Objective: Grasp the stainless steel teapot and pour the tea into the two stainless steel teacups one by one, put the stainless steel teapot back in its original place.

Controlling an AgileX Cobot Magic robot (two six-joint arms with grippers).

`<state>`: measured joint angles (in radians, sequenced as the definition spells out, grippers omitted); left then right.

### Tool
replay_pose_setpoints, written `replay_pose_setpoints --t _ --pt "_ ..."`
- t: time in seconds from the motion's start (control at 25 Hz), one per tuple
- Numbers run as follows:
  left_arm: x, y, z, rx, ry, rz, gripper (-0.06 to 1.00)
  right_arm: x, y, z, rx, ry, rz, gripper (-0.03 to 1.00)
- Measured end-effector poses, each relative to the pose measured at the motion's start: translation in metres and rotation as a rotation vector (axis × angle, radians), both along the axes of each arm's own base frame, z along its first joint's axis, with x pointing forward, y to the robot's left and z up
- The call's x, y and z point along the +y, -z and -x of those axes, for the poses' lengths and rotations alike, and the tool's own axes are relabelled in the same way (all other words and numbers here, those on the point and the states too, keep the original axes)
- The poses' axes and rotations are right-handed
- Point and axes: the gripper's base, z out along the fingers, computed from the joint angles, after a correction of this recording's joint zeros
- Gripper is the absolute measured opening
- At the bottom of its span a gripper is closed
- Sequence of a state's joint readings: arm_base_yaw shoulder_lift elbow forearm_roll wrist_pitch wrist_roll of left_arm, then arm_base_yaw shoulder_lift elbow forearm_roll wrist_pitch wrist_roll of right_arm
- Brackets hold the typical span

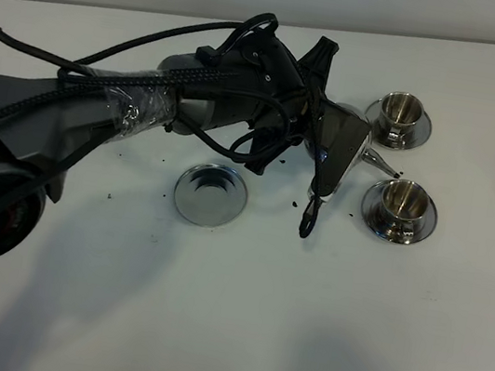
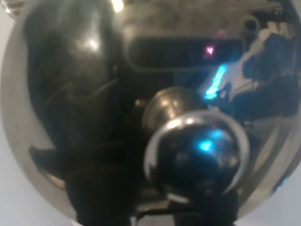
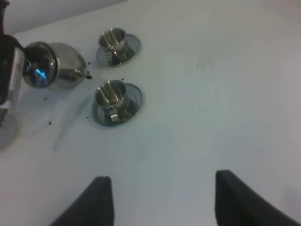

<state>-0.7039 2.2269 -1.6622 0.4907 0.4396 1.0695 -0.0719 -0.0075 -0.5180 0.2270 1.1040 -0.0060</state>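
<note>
**Item: left gripper with tilted teapot, nearer cup**

Fingers, left gripper (image 1: 309, 144): clamped on the stainless steel teapot (image 1: 341, 139); the contact itself was mostly hidden behind the pot and arm cabling.
Fingers, right gripper (image 3: 164, 202): partly open, holding nothing, above bare table (image 1: 255, 318).

Teapot: tipped over, off its saucer, with the spout (image 1: 378, 162) angled toward the nearer teacup (image 1: 402, 201) and its tip close by that cup's rim. In the left wrist view the domed lid and round knob (image 2: 195, 157) filled the frame, blurred.

Teacups: the nearer one upright on its saucer; the farther teacup (image 1: 399, 111) upright on its own saucer, just behind and apart from the spout.

Empty ringed saucer (image 1: 210, 194): flat on the table, left of the teapot, under the left arm's reach.

Dark specks (image 1: 306, 204): scattered on the table between saucer and nearer cup.
</note>
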Motion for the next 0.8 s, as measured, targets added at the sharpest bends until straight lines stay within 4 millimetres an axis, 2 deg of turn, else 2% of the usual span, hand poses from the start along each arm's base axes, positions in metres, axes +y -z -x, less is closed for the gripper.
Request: replay_pose_setpoints --t 0.36,0.8 --pt "-0.0033 0.0099 -0.0052 -0.051 0.038 -0.008 0.24 0.0 0.0 0.0 0.0 0.0 0.0 0.48" --pt "-0.0048 0.0096 -0.0058 -0.057 0.028 0.019 0.24 0.0001 0.0 0.0 0.0 -0.001 -0.001 0.48"
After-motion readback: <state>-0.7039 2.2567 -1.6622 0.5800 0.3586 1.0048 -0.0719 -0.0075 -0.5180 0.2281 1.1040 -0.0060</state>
